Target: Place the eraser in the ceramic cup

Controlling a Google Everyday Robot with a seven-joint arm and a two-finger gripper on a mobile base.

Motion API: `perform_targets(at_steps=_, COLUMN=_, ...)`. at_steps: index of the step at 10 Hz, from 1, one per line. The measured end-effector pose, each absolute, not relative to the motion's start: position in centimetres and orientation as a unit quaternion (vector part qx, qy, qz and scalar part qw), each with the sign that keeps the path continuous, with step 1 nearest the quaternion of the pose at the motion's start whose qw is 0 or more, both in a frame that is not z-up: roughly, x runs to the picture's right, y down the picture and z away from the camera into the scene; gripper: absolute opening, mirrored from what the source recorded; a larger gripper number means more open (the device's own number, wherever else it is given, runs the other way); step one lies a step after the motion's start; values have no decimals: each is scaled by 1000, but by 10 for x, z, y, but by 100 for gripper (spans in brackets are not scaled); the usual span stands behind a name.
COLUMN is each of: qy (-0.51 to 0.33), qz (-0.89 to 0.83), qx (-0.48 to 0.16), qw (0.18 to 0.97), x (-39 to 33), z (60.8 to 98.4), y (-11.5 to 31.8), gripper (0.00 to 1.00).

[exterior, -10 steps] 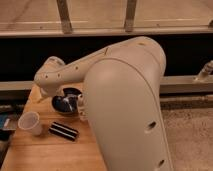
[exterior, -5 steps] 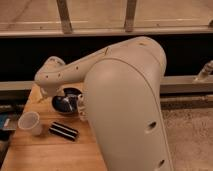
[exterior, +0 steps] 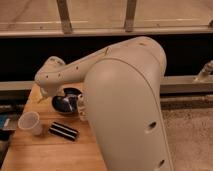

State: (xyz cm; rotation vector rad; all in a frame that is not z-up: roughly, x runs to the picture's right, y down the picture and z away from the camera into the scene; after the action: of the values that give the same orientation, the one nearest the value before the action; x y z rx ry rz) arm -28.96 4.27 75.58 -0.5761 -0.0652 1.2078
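Two task things sit on the wooden bench (exterior: 50, 152) at lower left: the eraser (exterior: 63, 131) lies flat, near the ceramic cup (exterior: 30, 122) but apart from it. The hand (exterior: 80, 106) hangs centre-left beside the dark bowl (exterior: 65, 101), jaws apart and holding nothing. The pick-up seems not yet begun. Next the hand must drop over the eraser and close across its narrow width. Behind runs a dark wall (exterior: 20, 55), with speckled floor (exterior: 192, 130) at right.

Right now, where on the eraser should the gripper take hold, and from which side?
I would grip the eraser across its short width at mid-length, coming from straight above: it lies flat, long and narrow, apart from the ceramic cup. The gripper hangs beside the dark bowl.
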Motion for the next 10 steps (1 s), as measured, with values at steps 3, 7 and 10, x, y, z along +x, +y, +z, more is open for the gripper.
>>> perform_targets(at_steps=3, qy=-30, qz=560, qx=-267, qw=784, x=-289, z=756, y=42, gripper=71)
perform_targets(at_steps=7, qy=-30, qz=560, qx=-267, qw=784, x=-290, z=756, y=43, gripper=71)
perform_targets(at_steps=10, qy=-23, qz=552, qx=-268, qw=789, x=-289, z=758, y=42, gripper=71)
